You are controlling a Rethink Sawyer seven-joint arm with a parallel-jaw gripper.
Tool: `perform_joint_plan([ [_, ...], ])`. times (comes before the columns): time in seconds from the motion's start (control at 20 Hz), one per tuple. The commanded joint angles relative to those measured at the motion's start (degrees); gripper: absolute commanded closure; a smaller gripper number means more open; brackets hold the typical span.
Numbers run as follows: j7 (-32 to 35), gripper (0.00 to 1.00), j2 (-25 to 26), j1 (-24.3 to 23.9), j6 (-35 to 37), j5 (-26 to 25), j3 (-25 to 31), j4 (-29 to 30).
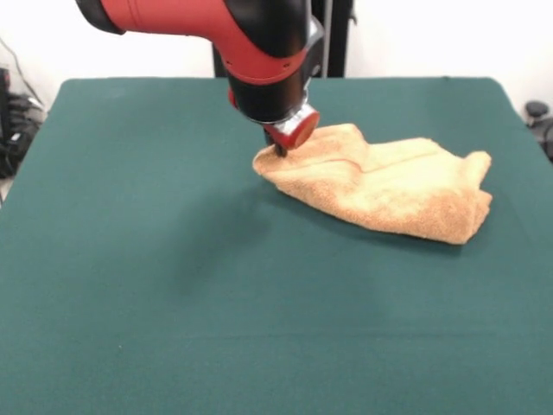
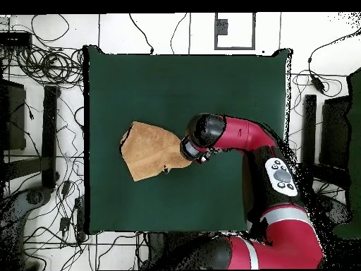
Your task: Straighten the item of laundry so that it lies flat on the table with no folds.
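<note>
Only one towel (image 1: 384, 186) is on the table (image 1: 173, 259), and only one arm (image 2: 247, 137) works above it. From the front, the orange-tan towel lies crumpled a little right of the table's middle, with several thick folds; it is not flat. One end of it is a rounded bunch, and the other end rises in a small peak. The single gripper (image 1: 282, 149) comes down on the bunched end and touches the cloth there. Its tip is dark and small under the red wrist, and it is closed and holds the cloth. From above, the towel (image 2: 150, 149) is one tan patch left of the table's centre, with the arm's head at its right edge. Many cables (image 2: 42, 63) lie on the floor around the table.
</note>
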Motion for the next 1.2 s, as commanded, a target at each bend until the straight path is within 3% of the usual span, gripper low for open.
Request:
perform_joint_plan([
  [0.05, -11.33, 1.0, 4.03, 0.8, -0.57, -1.31, 8.28, -0.76],
  [0.35, -10.53, 1.0, 4.06, 0.63, -0.81, -1.07, 8.21, 0.1],
  [0.55, -8.18, 1.0, 2.62, 3.36, 9.57, -1.3, 5.7, -2.71],
  [0.8, -4.43, 1.0, 1.35, 4.23, 19.96, 2.3, 6.12, -4.71],
  [1.2, -3.64, 1.0, 2.44, 4.33, 20.27, 3.23, 6.63, -5.48],
])
